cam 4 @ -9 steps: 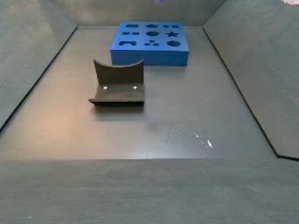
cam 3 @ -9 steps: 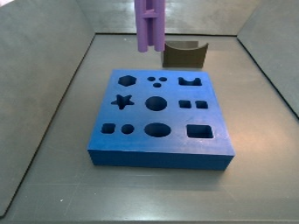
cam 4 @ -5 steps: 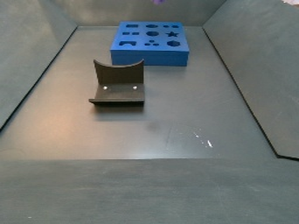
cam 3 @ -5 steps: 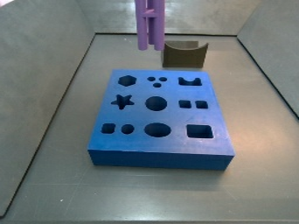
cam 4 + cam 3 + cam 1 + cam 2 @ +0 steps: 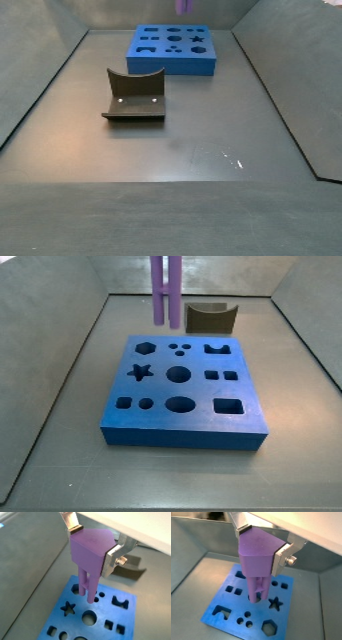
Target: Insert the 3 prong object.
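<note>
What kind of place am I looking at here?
Probably a robot test bench: a bare grey walled enclosure holding only a blue block with shaped holes and a dark curved block. Above the blue block, a metal pincer grips a purple pronged piece.

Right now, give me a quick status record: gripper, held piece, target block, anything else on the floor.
gripper: shut on the 3 prong object, above the blue block
3 prong object: light purple, upright, prongs pointing down, not yet inserted
blue block: flat on the floor, shaped holes all empty
dark brown curved block: on the floor, apart from the blue block
</note>
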Robot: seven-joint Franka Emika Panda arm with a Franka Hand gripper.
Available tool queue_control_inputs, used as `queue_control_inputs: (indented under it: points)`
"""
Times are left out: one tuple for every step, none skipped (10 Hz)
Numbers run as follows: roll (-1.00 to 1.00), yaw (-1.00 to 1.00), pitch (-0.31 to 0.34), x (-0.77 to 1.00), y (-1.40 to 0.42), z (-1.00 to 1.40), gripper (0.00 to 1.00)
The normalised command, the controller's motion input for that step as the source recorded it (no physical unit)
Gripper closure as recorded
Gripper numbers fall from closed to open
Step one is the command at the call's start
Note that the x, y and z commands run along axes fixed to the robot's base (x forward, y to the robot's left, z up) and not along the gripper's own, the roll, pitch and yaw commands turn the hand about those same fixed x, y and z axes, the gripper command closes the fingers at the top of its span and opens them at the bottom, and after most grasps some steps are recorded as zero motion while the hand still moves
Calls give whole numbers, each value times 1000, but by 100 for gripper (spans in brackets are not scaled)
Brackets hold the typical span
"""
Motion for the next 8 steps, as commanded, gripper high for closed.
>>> queue_control_inputs:
  points:
    - [89,-854,69,0,166,-617,100]
    - [113,-803,46,20,206,-620,100]
    - [120,-594,0,0,394,-569,100]
    - [143,-649,0,54,326,-491,100]
    - [117,-646,0,63,346,-500,100]
    - [91,-666,0,86,323,-409,100]
    - [24,-517,0,189,163,-186,100]
    - [0,-369,0,223,131,-183,100]
